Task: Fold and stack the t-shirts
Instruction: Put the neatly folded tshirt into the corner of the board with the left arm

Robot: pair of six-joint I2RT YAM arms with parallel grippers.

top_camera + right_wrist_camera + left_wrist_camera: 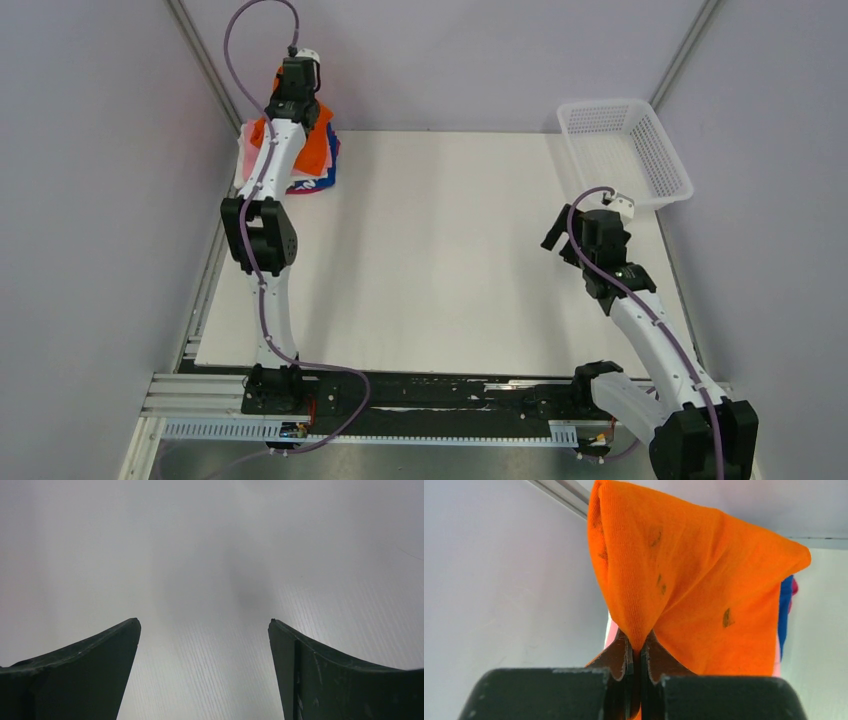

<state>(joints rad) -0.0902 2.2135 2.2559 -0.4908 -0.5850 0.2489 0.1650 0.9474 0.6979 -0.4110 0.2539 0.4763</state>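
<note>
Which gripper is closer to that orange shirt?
Left. The left gripper is shut on the orange shirt at the far-left corner of the table; the right gripper hangs open over bare tabletop on the right.

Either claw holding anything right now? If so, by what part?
Left claw is shut on the orange t-shirt, pinching a bunched fold of its cloth; which part of the shirt is unclear. Right claw is open, holding nothing.
</note>
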